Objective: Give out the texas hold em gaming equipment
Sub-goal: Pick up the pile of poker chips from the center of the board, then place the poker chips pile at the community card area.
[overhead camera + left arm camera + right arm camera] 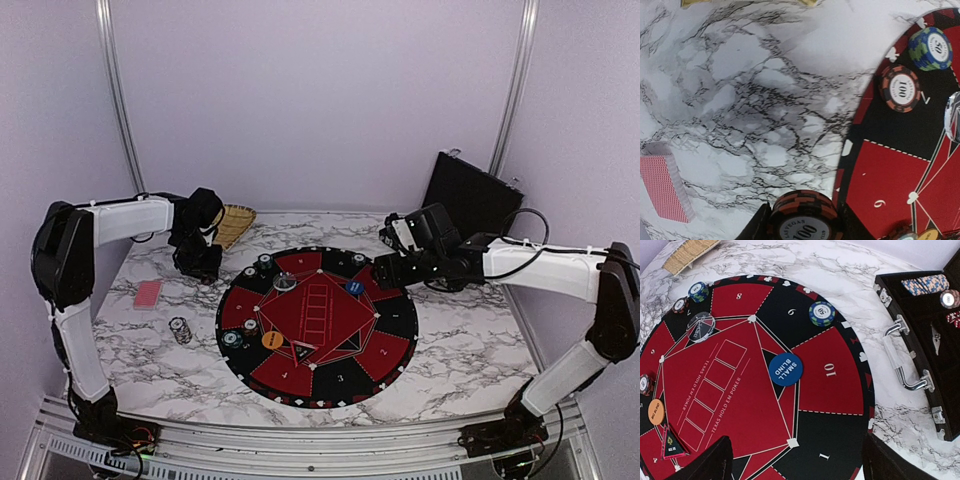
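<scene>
On the round mat (pixel 340 378): Texas hold 'em equipment partly distributed, by the look of it.
Five chip stacks (pixel 358 260) stand near the mat's rim (two far left, one far right, two left), and three discs lie further inside: clear disc (pixel 285 282), blue disc (pixel 354 288), orange disc (pixel 272 340). A sixth stack (pixel 180 330) and one pack of cards (pixel 147 294) lie on the surface (pixel 450 350) left of the mat. Several numbered sectors hold nothing, so much seems left. More chips sit in the black case (pixel 920 340), far right. Right hand (pixel 800 460) hangs wide and empty. Left hand (pixel 203 272) fingers (pixel 757 225) flank a 100-marked stack (pixel 802 222); whether they clamp it cannot be told.
</scene>
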`<control>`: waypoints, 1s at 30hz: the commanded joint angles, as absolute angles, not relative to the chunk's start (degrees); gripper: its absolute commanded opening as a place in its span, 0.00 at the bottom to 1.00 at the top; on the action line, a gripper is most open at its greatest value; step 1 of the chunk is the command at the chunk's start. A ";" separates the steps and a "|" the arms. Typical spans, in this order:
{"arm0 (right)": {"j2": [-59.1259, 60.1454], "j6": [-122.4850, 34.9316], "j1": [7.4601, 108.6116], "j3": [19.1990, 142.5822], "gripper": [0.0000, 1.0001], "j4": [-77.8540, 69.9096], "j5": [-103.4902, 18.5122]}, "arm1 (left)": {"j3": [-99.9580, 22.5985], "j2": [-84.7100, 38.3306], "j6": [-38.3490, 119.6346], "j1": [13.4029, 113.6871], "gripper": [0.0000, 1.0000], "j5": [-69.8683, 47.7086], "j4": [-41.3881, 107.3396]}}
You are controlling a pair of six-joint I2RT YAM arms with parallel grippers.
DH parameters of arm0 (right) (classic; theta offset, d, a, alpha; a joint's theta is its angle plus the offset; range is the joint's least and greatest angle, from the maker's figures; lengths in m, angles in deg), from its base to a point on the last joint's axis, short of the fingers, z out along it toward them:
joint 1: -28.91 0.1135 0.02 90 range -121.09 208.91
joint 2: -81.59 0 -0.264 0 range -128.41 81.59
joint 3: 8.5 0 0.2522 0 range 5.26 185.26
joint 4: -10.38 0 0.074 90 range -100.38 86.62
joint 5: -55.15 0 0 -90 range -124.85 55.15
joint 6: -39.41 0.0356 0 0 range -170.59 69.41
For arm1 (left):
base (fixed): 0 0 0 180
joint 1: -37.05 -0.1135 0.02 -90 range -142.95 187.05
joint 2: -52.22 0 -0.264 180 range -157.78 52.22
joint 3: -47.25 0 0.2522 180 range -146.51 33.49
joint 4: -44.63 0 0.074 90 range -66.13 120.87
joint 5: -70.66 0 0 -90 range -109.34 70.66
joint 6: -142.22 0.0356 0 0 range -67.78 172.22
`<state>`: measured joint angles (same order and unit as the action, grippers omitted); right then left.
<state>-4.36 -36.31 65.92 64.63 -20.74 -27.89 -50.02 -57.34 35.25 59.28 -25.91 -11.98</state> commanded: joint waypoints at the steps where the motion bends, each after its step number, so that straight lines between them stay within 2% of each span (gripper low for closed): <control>1: -1.96 -35.74 64.28 63.18 0.87 -19.33 -27.16 | -55.09 -59.94 34.02 62.30 0.31 -27.17 -16.00; 15: -0.34 -36.07 63.36 59.87 0.86 -18.68 -26.90 | -70.99 -69.43 31.21 74.51 0.31 -27.26 -20.87; 30: 1.46 -36.16 62.97 57.85 0.87 -19.29 -26.32 | -91.36 -85.84 28.91 84.62 0.32 -25.23 -24.36</control>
